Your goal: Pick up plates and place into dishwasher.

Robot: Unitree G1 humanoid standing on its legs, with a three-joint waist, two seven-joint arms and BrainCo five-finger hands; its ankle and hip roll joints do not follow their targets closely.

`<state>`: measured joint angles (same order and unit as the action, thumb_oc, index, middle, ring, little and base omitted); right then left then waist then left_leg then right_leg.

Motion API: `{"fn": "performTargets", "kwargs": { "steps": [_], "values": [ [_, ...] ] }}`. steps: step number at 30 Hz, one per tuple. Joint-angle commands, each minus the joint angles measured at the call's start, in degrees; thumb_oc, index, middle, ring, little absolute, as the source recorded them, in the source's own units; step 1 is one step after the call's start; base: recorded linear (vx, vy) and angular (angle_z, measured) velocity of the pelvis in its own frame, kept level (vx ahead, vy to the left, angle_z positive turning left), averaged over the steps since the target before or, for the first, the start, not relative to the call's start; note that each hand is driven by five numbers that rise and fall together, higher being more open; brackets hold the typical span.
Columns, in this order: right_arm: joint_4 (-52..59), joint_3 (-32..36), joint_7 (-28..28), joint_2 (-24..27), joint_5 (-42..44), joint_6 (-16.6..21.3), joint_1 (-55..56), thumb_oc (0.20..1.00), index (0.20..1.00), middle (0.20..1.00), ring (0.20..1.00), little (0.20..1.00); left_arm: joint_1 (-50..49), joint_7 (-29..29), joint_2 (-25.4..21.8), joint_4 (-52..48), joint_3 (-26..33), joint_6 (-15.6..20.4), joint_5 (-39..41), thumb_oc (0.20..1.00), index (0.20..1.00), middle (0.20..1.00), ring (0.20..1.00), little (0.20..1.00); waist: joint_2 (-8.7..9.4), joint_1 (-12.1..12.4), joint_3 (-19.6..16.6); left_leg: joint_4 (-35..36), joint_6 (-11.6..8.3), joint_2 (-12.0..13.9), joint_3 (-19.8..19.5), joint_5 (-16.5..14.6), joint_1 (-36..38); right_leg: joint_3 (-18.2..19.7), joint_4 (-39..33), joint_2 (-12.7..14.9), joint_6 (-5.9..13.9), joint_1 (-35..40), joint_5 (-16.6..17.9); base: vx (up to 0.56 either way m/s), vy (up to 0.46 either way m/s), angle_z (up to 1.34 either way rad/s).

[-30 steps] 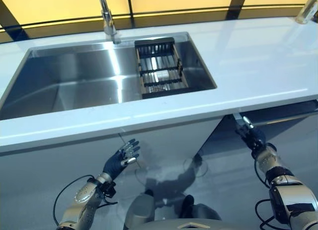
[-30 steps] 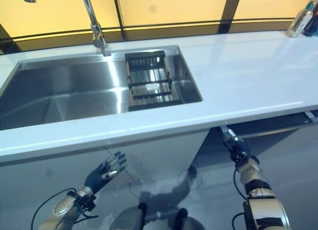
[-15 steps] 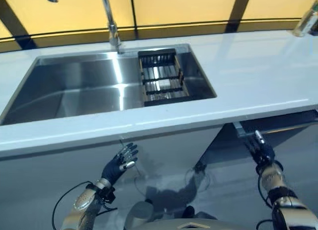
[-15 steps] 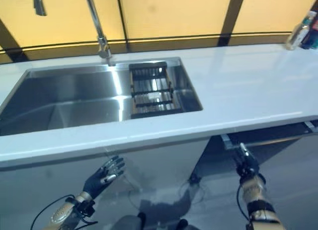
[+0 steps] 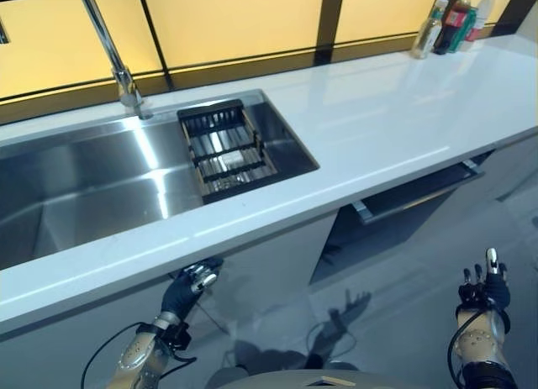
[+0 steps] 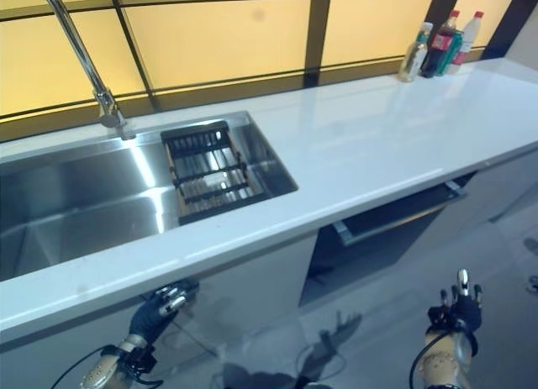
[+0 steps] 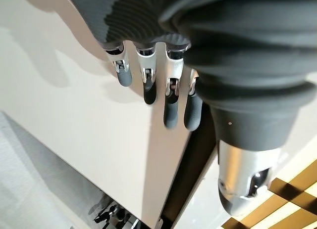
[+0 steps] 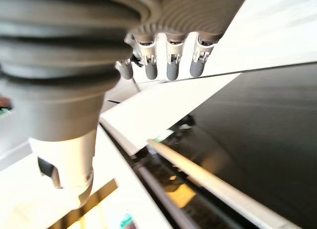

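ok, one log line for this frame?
left hand: open, empty, low by cabinet | right hand: open, empty | dishwasher door: ajar | sink: rack, no plates seen

countertop [image 5: 395, 112]: white, smooth, glossy, with pale reflections
sink [image 5: 76, 191]: brushed steel, satin sheen with bright streaks
faucet [image 5: 105, 44]: polished metal, at 11 o'clock
rack [image 5: 225, 149]: black bars, matt, in the sink's right end
cabinet front [image 5: 269, 263]: white, smooth, matt
bottles [image 5: 454, 21]: clear shiny plastic, at 1 o'clock
left hand [image 7: 163, 98]: silver metal fingers, dark matt tips, ribbed dark cover
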<state>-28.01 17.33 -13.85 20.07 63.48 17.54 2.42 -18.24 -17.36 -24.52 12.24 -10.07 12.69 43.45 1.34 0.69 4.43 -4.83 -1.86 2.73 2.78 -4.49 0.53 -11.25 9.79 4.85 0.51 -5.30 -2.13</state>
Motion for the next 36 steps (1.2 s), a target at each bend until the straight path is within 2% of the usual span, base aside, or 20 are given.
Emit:
{"fn": "performTargets", "kwargs": {
  "steps": [1, 4, 6, 10, 12, 15, 18, 20, 21, 23, 24, 27, 29, 30, 36],
  "values": [
    [10.6, -0.9, -5.2, 1.4, -13.0, 5.6, -2.5, 1.000, 1.000, 1.000, 1.000, 1.000, 2.7, 2.5, 0.9, -7.6, 1.7, 6.0, 0.4, 1.000, 1.000, 1.000, 1.000, 1.000, 0.35, -1.2, 0.5, 2.1, 2.99, -0.7, 3.9, 3.4, -0.6, 2.0, -5.0, 0.5, 2.56, 4.7, 3.3, -0.08, 0.038, -0.11],
    [16.5, -4.1, -1.9, 0.4, -17.6, 5.5, -1.0, 1.000, 1.000, 1.000, 1.000, 1.000, 2.6, 3.3, 1.7, -7.3, 1.6, 7.7, 0.1, 1.000, 1.000, 1.000, 1.000, 1.000, 0.19, -1.8, 0.2, 2.5, 3.02, -0.7, 4.3, 3.7, -0.6, 2.2, -5.2, 0.5, 2.65, 4.4, 3.5, -0.09, 0.038, -0.05],
    [20.7, -7.9, 2.8, -0.6, -19.8, 5.8, 1.4, 1.000, 1.000, 1.000, 1.000, 1.000, 2.1, 3.5, 3.0, -7.4, 2.0, 8.6, -0.4, 1.000, 1.000, 1.000, 1.000, 1.000, 0.28, -2.1, -0.3, 3.5, 2.93, -0.6, 4.6, 4.2, -0.5, 1.9, -6.0, 0.4, 2.71, 4.3, 3.7, -0.10, 0.027, -0.01],
    [24.7, -13.4, 16.1, -0.5, -17.5, 4.4, 4.2, 1.000, 1.000, 1.000, 1.000, 1.000, 1.6, 4.1, 4.4, -7.7, 2.1, 10.3, -1.3, 1.000, 1.000, 1.000, 1.000, 1.000, 0.69, -1.6, -1.2, 5.2, 2.25, -0.2, 4.5, 5.2, -0.6, 0.5, -7.6, 0.4, 2.87, 4.6, 3.9, -0.08, 0.012, -0.02],
    [25.6, -16.1, 18.9, 0.5, -18.2, 5.1, 5.0, 1.000, 1.000, 1.000, 1.000, 1.000, 1.5, 4.1, 4.5, -7.4, 2.1, 11.4, -1.0, 1.000, 1.000, 1.000, 1.000, 1.000, 0.78, -1.3, -1.5, 5.6, 1.90, 0.0, 4.3, 5.6, -0.8, -0.2, -7.9, 0.4, 2.87, 4.7, 3.9, -0.07, 0.009, 0.03],
    [25.4, -18.9, 22.9, 0.3, -16.4, 3.2, 5.7, 1.000, 1.000, 1.000, 1.000, 1.000, 1.6, 4.1, 4.6, -7.7, 2.6, 11.7, 0.0, 1.000, 1.000, 1.000, 1.000, 1.000, 1.02, -0.7, -1.8, 5.8, 1.53, 0.2, 4.2, 5.7, -0.9, -1.0, -8.4, 0.5, 2.86, 4.9, 3.8, -0.04, 0.002, 0.07],
    [24.5, -22.3, 23.4, 0.5, -18.8, 1.8, 5.4, 1.000, 1.000, 1.000, 1.000, 1.000, 1.9, 4.0, 4.8, -7.5, 2.6, 11.3, 0.2, 1.000, 1.000, 1.000, 1.000, 1.000, 1.24, -0.1, -2.0, 6.0, 1.32, 0.1, 3.9, 5.9, -1.1, -1.8, -9.0, 0.7, 2.96, 5.1, 4.1, -0.05, 0.006, 0.04],
    [23.8, -24.0, 22.6, 0.6, -19.9, 1.3, 4.9, 1.000, 1.000, 1.000, 1.000, 1.000, 2.0, 3.1, 4.6, -7.0, 2.4, 9.4, -0.9, 1.000, 1.000, 1.000, 1.000, 1.000, 1.27, 0.1, -2.1, 6.2, 1.09, 0.2, 3.9, 6.2, -1.0, -2.0, -9.4, 0.7, 3.07, 5.2, 4.3, -0.03, 0.017, 0.12],
    [23.5, -24.9, 22.2, 0.6, -19.7, 0.7, 4.4, 1.000, 1.000, 1.000, 1.000, 1.000, 2.1, 1.7, 4.3, -6.3, 1.5, 6.5, -3.5, 1.000, 1.000, 1.000, 1.000, 1.000, 1.29, 0.1, -2.1, 6.5, 0.95, 0.3, 4.0, 6.3, -0.8, -2.2, -9.7, 0.8, 3.27, 5.4, 4.6, -0.01, 0.016, 0.11],
    [23.8, -26.0, 21.4, 1.0, -20.4, 0.1, 3.5, 1.000, 1.000, 1.000, 1.000, 1.000, 2.1, -0.1, 3.1, -5.8, -0.5, 3.1, -7.2, 1.000, 1.000, 1.000, 1.000, 1.000, 1.11, -0.1, -2.2, 6.9, 0.88, 0.4, 4.6, 6.5, -0.6, -2.2, -10.1, 0.8, 3.52, 5.5, 4.8, -0.04, 0.033, 0.04],
    [23.9, -26.3, 21.1, 1.5, -20.5, -0.1, 3.1, 1.000, 1.000, 1.000, 1.000, 1.000, 2.1, -0.1, 2.4, -5.7, -1.2, 3.4, -7.9, 1.000, 1.000, 1.000, 1.000, 1.000, 0.94, -0.2, -2.2, 7.0, 0.85, 0.5, 5.0, 6.6, -0.6, -2.2, -10.2, 0.9, 3.61, 5.4, 4.9, -0.07, 0.070, 0.02],
    [23.2, -27.0, 21.0, 2.7, -20.8, 0.1, 1.3, 1.000, 1.000, 1.000, 1.000, 1.000, 3.7, -6.7, 0.5, -2.9, -2.9, -0.7, -6.0, 1.000, 1.000, 1.000, 1.000, 1.000, 0.15, -1.1, -2.0, 7.3, 0.99, 0.6, 6.3, 6.6, -0.4, -1.7, -10.2, 1.0, 3.93, 4.9, 5.0, -0.07, 0.084, 0.00],
    [22.8, -27.2, 21.1, 2.7, -20.6, -0.4, 0.5, 1.000, 1.000, 1.000, 1.000, 1.000, 4.4, -10.8, -0.2, -1.2, -5.3, -2.4, -8.6, 1.000, 1.000, 1.000, 1.000, 1.000, -0.12, -1.6, -1.9, 7.2, 1.16, 0.5, 6.7, 6.3, -0.2, -1.3, -10.0, 1.1, 4.14, 4.7, 5.0, -0.05, 0.058, -0.11],
    [22.4, -27.9, 20.2, 2.8, -21.3, -0.7, -0.7, 1.000, 1.000, 1.000, 1.000, 1.000, 5.2, -12.8, -1.2, -0.3, -8.7, -3.9, -10.8, 1.000, 1.000, 1.000, 1.000, 1.000, -0.43, -2.2, -1.6, 7.1, 1.30, 0.5, 7.2, 6.0, 0.3, -0.7, -9.8, 1.1, 4.41, 4.7, 5.0, -0.04, 0.052, -0.10],
    [20.2, -29.6, 18.5, 4.3, -21.2, -0.8, -4.6, 1.000, 1.000, 1.000, 1.000, 1.000, 10.6, -19.3, -3.4, 5.7, -18.8, -8.3, -15.2, 1.000, 1.000, 1.000, 1.000, 1.000, -1.15, -4.8, -1.8, 7.4, 1.80, 0.4, 9.3, 5.4, 1.6, 1.2, -9.7, 1.5, 5.47, 4.5, 5.3, -0.01, 0.048, -0.13]
  ]
}}
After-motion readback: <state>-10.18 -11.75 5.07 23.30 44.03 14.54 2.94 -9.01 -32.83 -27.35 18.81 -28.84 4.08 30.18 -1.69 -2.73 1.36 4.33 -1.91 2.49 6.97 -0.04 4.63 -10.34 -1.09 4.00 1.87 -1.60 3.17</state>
